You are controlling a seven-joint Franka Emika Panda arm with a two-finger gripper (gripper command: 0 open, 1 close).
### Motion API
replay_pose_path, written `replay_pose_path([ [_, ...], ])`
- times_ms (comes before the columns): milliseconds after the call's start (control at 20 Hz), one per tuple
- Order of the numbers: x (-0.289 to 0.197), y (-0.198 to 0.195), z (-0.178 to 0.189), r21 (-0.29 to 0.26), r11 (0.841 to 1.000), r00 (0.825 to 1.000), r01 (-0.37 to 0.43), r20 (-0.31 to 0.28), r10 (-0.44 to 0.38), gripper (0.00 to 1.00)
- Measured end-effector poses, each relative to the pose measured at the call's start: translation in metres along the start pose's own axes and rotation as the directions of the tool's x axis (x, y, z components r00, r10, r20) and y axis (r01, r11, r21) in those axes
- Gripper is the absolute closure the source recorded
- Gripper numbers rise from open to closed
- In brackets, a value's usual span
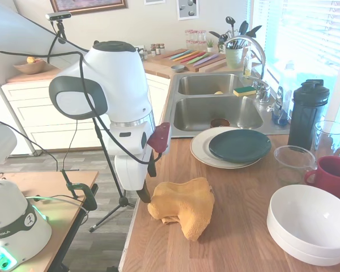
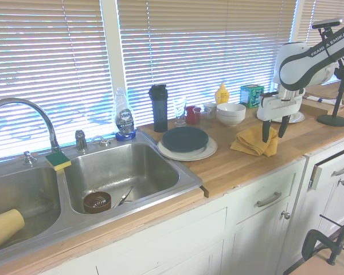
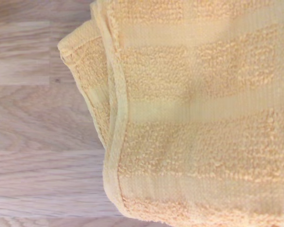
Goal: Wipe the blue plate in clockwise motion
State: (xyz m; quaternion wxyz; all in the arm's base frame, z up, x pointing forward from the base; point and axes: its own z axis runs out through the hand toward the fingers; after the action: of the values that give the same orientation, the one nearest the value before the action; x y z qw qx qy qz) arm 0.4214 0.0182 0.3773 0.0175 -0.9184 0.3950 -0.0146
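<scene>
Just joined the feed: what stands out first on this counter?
The white gripper hangs open right over a crumpled yellow towel near the counter's front edge. Beside the sink, the blue plate sits stacked on a larger white plate, untouched.

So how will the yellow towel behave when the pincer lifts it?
The towel lies crumpled in soft folds, so it will probably hang limp. Its looped terry surface suggests good grip, not slipping. It looks light, so the open pincer should raise it easily.
</scene>
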Motion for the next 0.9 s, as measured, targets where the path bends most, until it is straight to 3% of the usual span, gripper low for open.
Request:
replay_pose_path([
  [400, 0.01, -0.007, -0.009, -0.007, 1.0, 1.0, -0.005, -0.004, 0.005, 0.0],
  [900, 0.06, -0.041, -0.017, -0.032, 0.997, 0.998, -0.067, 0.021, 0.068, 0.0],
])
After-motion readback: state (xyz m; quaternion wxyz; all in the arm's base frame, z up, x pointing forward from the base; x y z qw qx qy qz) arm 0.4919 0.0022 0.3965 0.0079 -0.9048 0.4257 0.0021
